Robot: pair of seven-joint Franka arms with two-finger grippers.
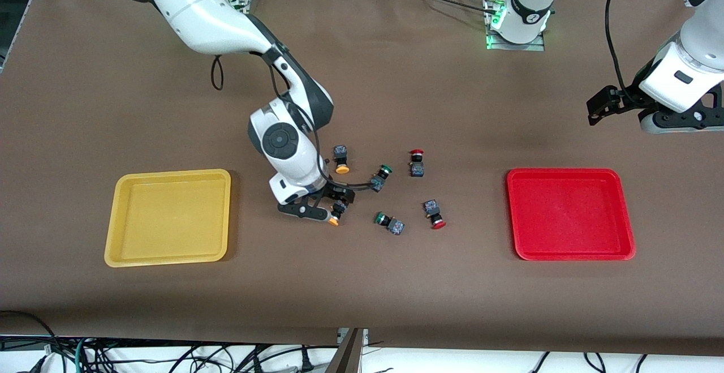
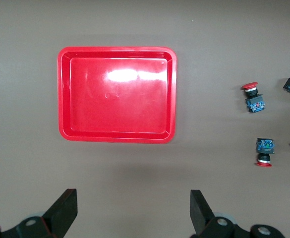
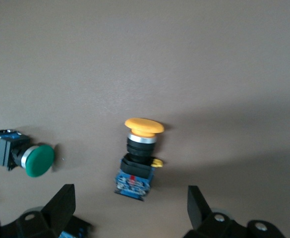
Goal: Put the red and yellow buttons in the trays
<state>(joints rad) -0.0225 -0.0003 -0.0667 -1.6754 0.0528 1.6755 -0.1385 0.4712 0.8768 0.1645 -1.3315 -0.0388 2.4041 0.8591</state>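
Note:
Two yellow-capped buttons lie mid-table: one (image 1: 341, 161) farther from the front camera, one (image 1: 336, 214) right beside my right gripper (image 1: 328, 210). In the right wrist view this button (image 3: 140, 156) lies on its side just ahead of my open, empty right gripper (image 3: 130, 210). Two red-capped buttons (image 1: 417, 162) (image 1: 435, 214) lie toward the red tray (image 1: 568, 251). The yellow tray (image 1: 169, 257) sits at the right arm's end. My left gripper (image 1: 673, 124) hangs open and empty, high beside the red tray (image 2: 65, 94); both red buttons (image 2: 254, 96) (image 2: 264, 151) show in its wrist view, ahead of the gripper (image 2: 134, 210).
Two green-capped buttons (image 1: 382, 178) (image 1: 389, 221) lie among the others; one (image 3: 28, 158) is close beside the yellow button under my right gripper. Both trays hold nothing. The left arm's base (image 1: 523, 11) stands at the table's back edge.

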